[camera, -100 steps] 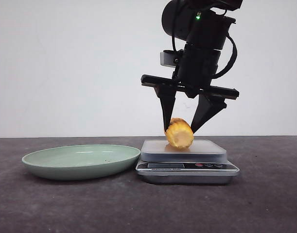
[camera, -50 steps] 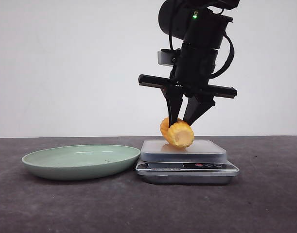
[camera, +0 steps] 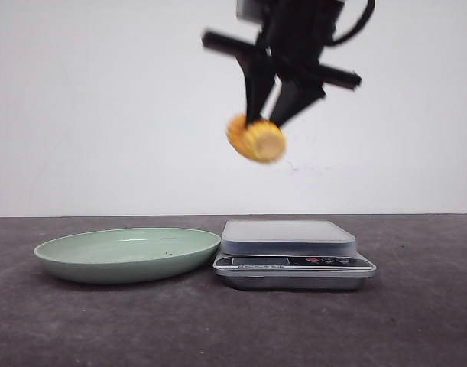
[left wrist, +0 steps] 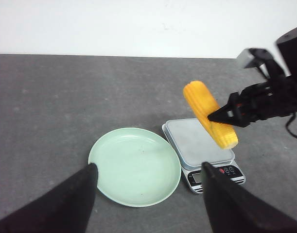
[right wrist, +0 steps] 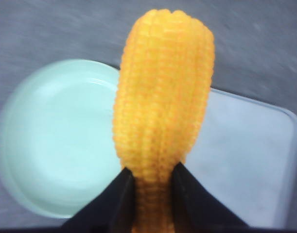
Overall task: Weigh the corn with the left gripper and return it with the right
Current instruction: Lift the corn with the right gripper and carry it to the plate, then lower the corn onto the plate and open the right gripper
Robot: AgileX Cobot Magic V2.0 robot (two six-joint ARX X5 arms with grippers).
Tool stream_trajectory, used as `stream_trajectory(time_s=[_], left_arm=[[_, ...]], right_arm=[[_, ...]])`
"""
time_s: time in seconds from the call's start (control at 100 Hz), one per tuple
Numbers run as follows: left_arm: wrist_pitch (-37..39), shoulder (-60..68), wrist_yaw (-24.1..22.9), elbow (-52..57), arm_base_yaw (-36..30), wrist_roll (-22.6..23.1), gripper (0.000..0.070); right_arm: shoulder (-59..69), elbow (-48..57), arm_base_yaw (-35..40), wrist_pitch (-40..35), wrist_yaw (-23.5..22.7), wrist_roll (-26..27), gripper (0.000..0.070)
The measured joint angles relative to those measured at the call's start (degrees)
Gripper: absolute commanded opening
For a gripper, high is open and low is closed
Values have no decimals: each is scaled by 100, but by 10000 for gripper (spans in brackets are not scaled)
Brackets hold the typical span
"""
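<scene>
My right gripper [camera: 266,122] is shut on the corn [camera: 256,140], a stubby yellow-orange cob, and holds it high in the air above the left edge of the scale [camera: 290,238]. In the right wrist view the two black fingers pinch the corn [right wrist: 163,97] near one end, with the green plate [right wrist: 51,136] and the scale platform [right wrist: 245,160] below. The left wrist view looks down from well above and shows the corn [left wrist: 210,114] in the right gripper [left wrist: 221,115]. My left gripper [left wrist: 148,167] is open and empty, and it is out of the front view.
The green plate [camera: 126,252] lies empty on the dark table, just left of the silver scale, whose display and buttons [camera: 294,261] face the front. In the left wrist view the plate [left wrist: 133,165] and scale [left wrist: 197,141] sit side by side.
The right gripper closed on the corn as it lay on the scale, then lifted it well up and slightly left. The scale platform is now bare.
</scene>
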Motion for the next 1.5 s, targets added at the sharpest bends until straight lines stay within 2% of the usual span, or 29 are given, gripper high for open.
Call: stream_trajectory(time_s=[0.22,0.43,1.07,1.371,1.431,1.501], left_arm=[[0,0,-140,0,0,22,405],[4,-2,-153,0,0,20,405],[4,-4,-157,0,0,-42,405],[-42,-4,-157,0,0,-157,405],[-83,-4,-157,0,0,-160,405],[-83,-4,-157,0,0,-164,405]], right_arm=[[-321,7,573,999,-577,-50,6],[-42,35,872,1563,-612,28,5],[2006,146,765,1908,-584,501,4],[2275,313,697,1932,-586,520,8],[2302,313,697,1910,-588,520,41],[2317,313,699,1888,-597,520,126]])
